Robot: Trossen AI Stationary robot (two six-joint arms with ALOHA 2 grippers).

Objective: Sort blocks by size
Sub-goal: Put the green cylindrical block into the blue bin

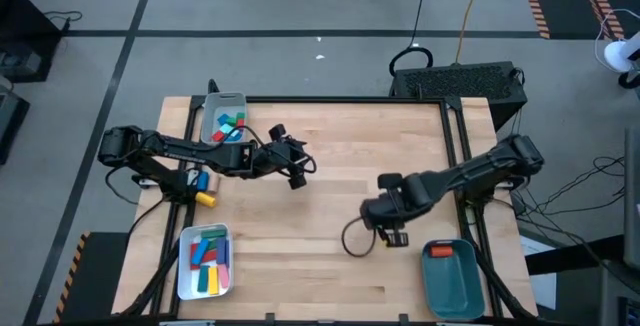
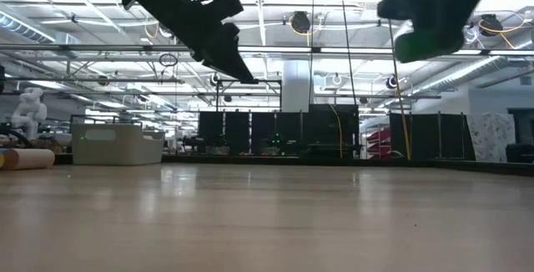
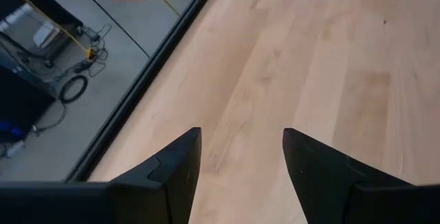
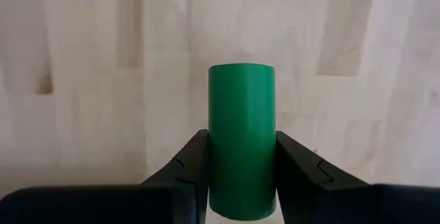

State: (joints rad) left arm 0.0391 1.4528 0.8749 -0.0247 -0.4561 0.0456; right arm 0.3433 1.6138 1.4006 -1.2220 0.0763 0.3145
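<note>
Arms of a two-armed robot hang over a pale wooden table (image 1: 330, 166) strewn at its edges with sorting trays. The right gripper (image 4: 242, 176), raised clear of the tabletop on the right side of the table, clamps a green cylinder (image 4: 241, 155) between its two dark fingers (image 4: 189, 172), the cylinder standing out past the fingertips; in the level view the same green piece (image 2: 421, 42) shows high above the wood. Just beside that gripper, near the front right corner, sits a teal tray (image 1: 452, 276) holding one orange block (image 1: 438, 251).

The left gripper (image 3: 242, 155) reaches toward the table's middle with its fingers parted and nothing between them, only bare wood below. Behind it, at the back left, a grey tray (image 1: 222, 116) holds a handful of small blocks, red (image 1: 220, 136), green and blue among them. A white tray (image 1: 204, 263) at the front left carries longer bars (image 1: 208, 261) in red, blue, green and yellow. Between the two left trays, a blue block (image 1: 197, 181) and a yellow cylinder (image 1: 205, 198) lie by the left arm's base.
</note>
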